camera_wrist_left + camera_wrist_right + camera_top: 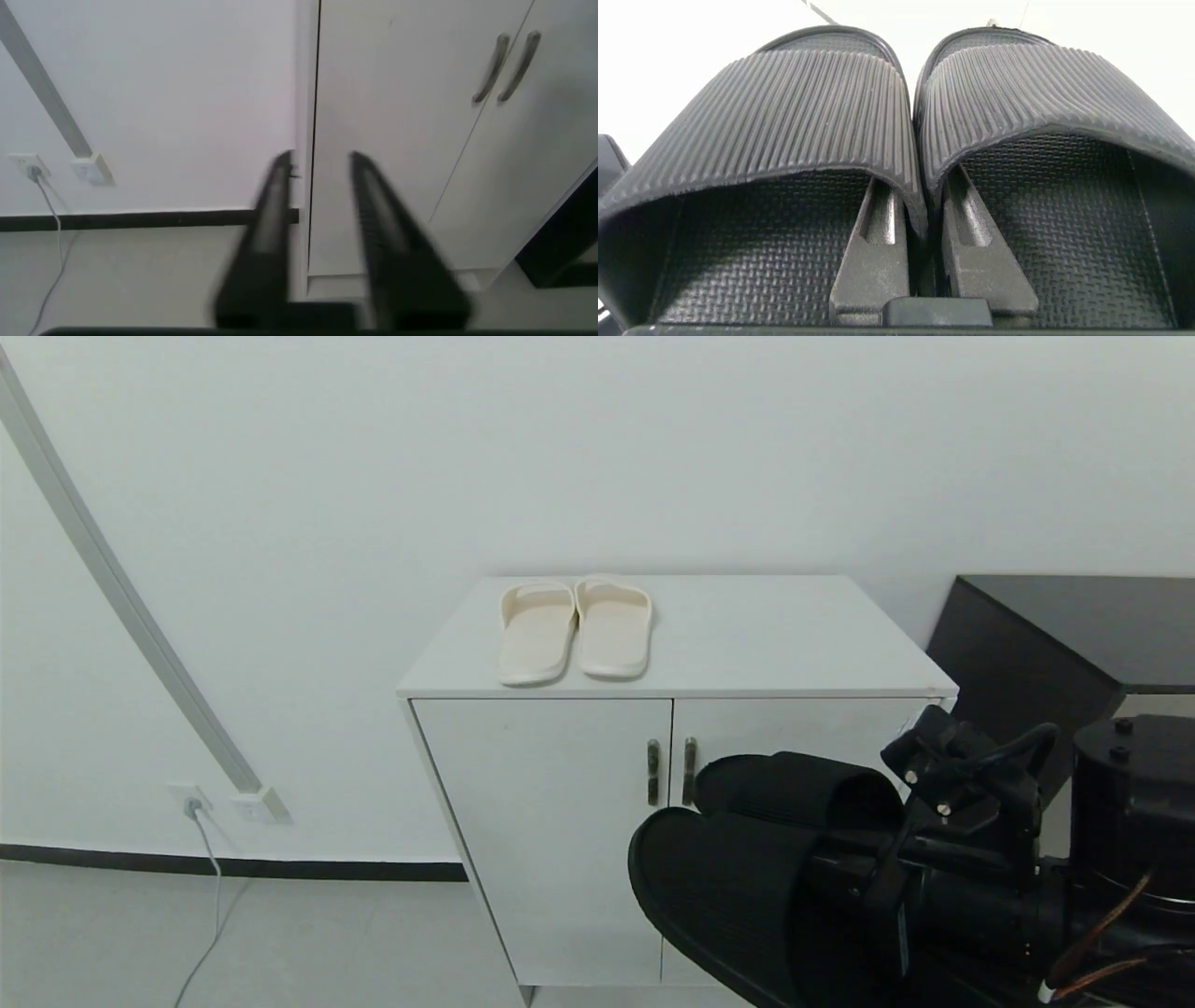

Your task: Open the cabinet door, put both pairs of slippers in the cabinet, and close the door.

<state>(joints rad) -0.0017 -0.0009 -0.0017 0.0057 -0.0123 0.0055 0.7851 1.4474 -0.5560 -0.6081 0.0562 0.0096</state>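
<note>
The white cabinet (541, 803) stands against the wall with both doors closed and two handles (670, 772) at the centre seam. A cream pair of slippers (574, 630) lies side by side on its top. My right gripper (924, 219) is shut on the black pair of slippers (747, 859), one finger inside each slipper, pinching their inner sides together. It holds them in front of the right door, low down. My left gripper (320, 163) is open with nothing between its fingers. It faces the cabinet's (402, 140) left front corner, with the handles (506, 67) off to one side.
A black table (1102, 625) stands right of the cabinet. On the wall to the left are a slanted conduit (121, 588), a socket (191, 798) and a hanging cable. Bare floor lies left of the cabinet.
</note>
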